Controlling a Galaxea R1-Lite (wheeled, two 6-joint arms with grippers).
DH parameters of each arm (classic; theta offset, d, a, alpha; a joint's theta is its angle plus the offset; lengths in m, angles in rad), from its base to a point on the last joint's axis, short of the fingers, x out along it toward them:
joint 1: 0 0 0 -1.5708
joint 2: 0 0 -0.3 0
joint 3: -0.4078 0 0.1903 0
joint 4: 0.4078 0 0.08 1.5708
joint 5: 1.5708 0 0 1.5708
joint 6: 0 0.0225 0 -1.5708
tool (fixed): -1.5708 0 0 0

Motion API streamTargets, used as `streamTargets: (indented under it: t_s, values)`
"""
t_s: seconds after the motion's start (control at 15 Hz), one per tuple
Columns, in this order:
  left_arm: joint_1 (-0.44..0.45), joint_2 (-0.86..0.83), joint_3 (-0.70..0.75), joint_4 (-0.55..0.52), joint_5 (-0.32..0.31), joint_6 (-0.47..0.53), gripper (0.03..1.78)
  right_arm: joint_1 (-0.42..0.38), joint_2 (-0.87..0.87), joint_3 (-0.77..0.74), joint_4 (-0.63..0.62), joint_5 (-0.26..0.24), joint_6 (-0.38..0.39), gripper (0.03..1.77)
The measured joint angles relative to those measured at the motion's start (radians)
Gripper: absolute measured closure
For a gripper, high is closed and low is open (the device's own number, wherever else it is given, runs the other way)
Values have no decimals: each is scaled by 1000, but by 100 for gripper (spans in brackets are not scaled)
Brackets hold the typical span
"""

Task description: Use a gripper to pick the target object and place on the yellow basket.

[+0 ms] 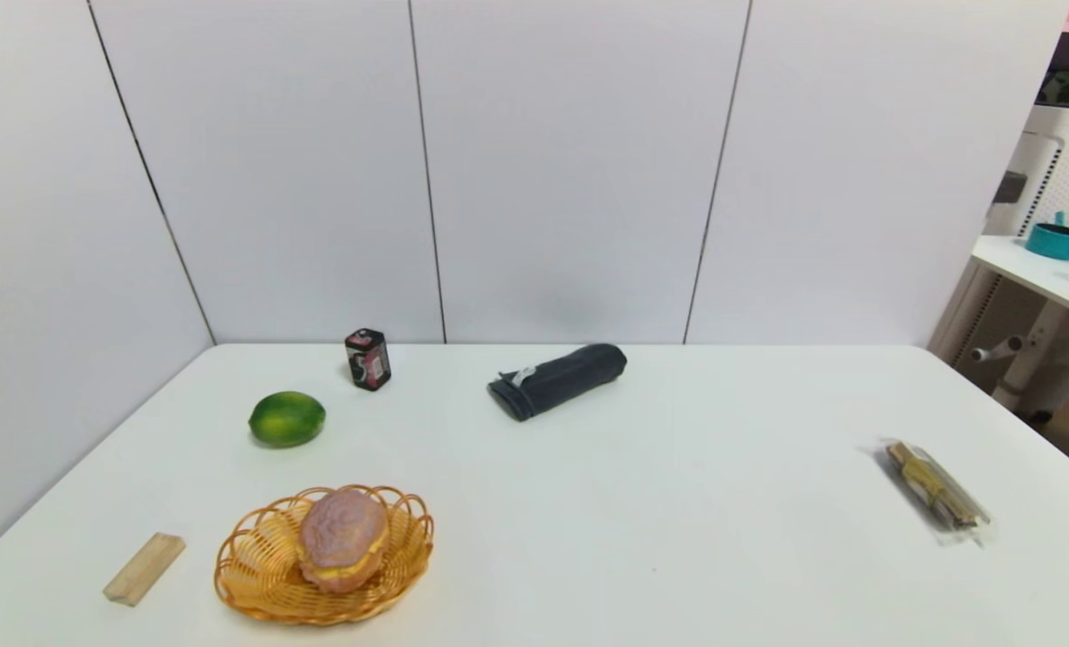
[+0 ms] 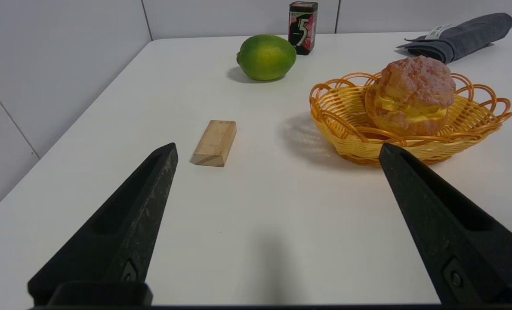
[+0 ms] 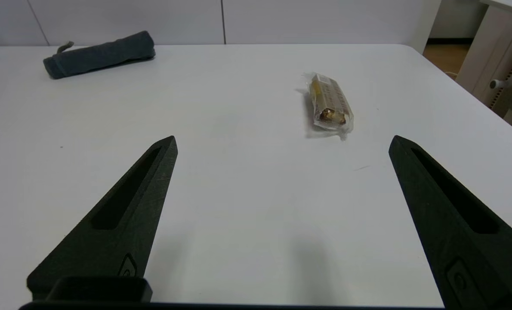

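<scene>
The brownish-pink cream-puff bun [image 1: 343,550] [image 2: 413,94] with its yellow filling band lies inside the yellow basket [image 1: 256,580] [image 2: 337,125] at the front left of the table. Neither arm shows in the head view. My left gripper [image 2: 277,148] hovers over the table's near edge, open, with nothing between its black fingers; the basket sits just beyond one fingertip. My right gripper [image 3: 282,140] hangs open and empty over the right side of the table.
A green lime [image 1: 287,419] [image 2: 266,57] and a small dark tin [image 1: 368,358] [image 2: 303,27] stand behind the basket. A wooden block [image 1: 144,567] [image 2: 215,142] lies beside it. A rolled grey cloth [image 1: 557,380] [image 3: 99,54] and a wrapped snack [image 1: 937,491] [image 3: 330,105] lie farther right.
</scene>
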Motion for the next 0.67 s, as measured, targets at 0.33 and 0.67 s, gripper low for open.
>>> streamTargets:
  t_s: [0.33,0.67]
  values:
    - [0,0,0,0,0,0,12,0,0,0,0,0,0,10]
    - [0,0,0,0,0,0,12,0,0,0,0,0,0,10]
